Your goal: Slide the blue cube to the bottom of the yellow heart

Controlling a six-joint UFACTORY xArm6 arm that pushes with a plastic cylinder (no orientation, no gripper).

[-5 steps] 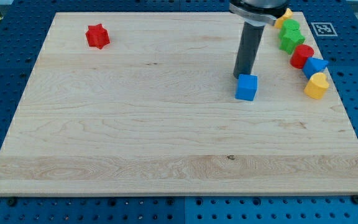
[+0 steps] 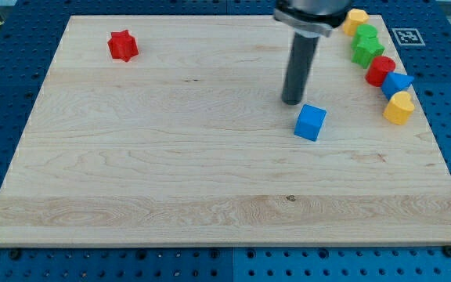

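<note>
The blue cube [image 2: 310, 122] lies right of the board's middle, turned a little askew. The yellow heart [image 2: 398, 108] sits near the board's right edge, well to the right of the cube and slightly higher in the view. My tip [image 2: 291, 102] stands just up and to the left of the blue cube, with a narrow gap between them.
A row of blocks runs along the right edge above the heart: a blue block [image 2: 398, 83], a red round block [image 2: 380, 70], two green blocks [image 2: 365, 46] and a yellow block [image 2: 355, 19]. A red star-shaped block [image 2: 122, 45] lies at the top left. The wooden board [image 2: 171, 180] sits on a blue pegboard.
My tip has moved left and slightly down, away from the cube's top edge. The blue cube has shifted a little down and rotated.
</note>
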